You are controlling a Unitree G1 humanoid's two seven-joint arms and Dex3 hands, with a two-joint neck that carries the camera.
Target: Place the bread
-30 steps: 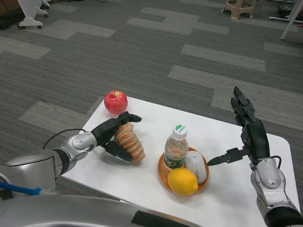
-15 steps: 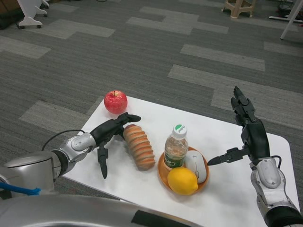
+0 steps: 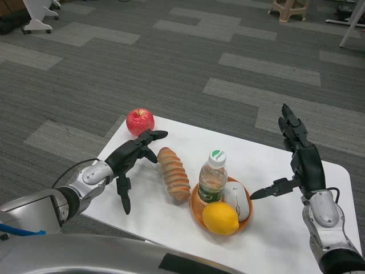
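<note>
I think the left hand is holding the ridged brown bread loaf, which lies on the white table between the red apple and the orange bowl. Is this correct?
Not quite. In the head view the left hand is open beside the ridged brown bread loaf, not holding it. The rest stands: the loaf lies on the white table between the red apple and the orange bowl.

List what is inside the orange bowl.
The orange bowl holds a water bottle, a white computer mouse and a lemon. They cover the bowl's bottom, so anything beneath stays unseen.
</note>
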